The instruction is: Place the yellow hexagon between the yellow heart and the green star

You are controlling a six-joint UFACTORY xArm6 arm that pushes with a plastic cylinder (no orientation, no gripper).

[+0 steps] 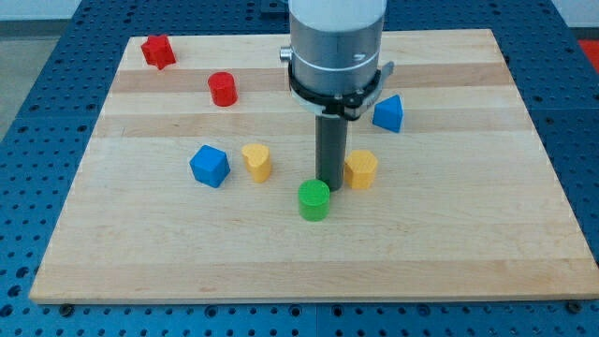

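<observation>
Nearest sits the round green block (pixel 314 199). My tip (pixel 328 183), a bare rod with no jaws, stands just behind it, beside the yellow hexagon block (pixel 360 169). Left are a yellow heart block (pixel 257 161) and a blue cube (pixel 210 166) on the wooden board (pixel 449 253).

This looked like a lab or robotics test bench: a pale wooden board (pixel 449 243) lay on a blue metal table (pixel 37 112) drilled with a regular grid of holes. Small coloured plastic blocks sat scattered on it, and a grey robot arm (pixel 335 42) hung overhead.
</observation>
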